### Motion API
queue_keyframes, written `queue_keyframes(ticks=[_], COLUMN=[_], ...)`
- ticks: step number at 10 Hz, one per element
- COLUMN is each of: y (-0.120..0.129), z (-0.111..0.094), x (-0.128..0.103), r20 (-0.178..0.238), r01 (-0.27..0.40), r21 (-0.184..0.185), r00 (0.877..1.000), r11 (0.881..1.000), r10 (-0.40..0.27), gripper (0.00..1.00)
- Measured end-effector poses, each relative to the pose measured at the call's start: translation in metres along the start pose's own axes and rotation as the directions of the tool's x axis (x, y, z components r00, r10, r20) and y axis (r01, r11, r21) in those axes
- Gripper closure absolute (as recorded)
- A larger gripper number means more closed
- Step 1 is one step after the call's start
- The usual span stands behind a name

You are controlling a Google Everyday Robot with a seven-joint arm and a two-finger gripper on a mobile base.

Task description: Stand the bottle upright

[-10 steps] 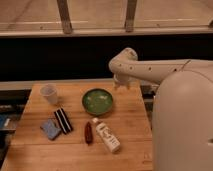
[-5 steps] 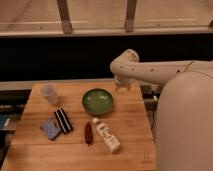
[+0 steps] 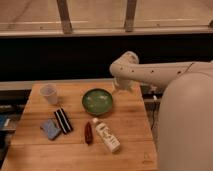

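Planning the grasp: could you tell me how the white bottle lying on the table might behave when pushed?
The bottle lies on its side and looks round, so a push could roll it toward the dark object beside it. Slim, it may tip easily once upright. The hand hangs beside the green bowl.

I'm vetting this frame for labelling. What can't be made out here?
Camera view:
- Bottle label: print too small.
- Dark object beside bottle: too small to identify.
- Gripper, right of bowl: height over table unclear from one view.
- Robot body: cut off by right edge.
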Motion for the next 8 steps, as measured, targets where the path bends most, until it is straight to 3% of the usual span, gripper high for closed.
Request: queue_keyframes(ticks=[5,6,8], y=[0.050,0.064,0.085], z=[0.014,0.015,0.018], x=[0.036,0.044,0.060], r20=[-0.061,-0.075,-0.099], r01=[0.143,0.190,0.303], r21=[-0.012,-0.017,-0.057], r00=[0.988,0.979,0.946], r11=[0.990,0.982,0.951], r10=[-0.143,-0.190,-0.307], gripper=[0.36,0.36,0.36])
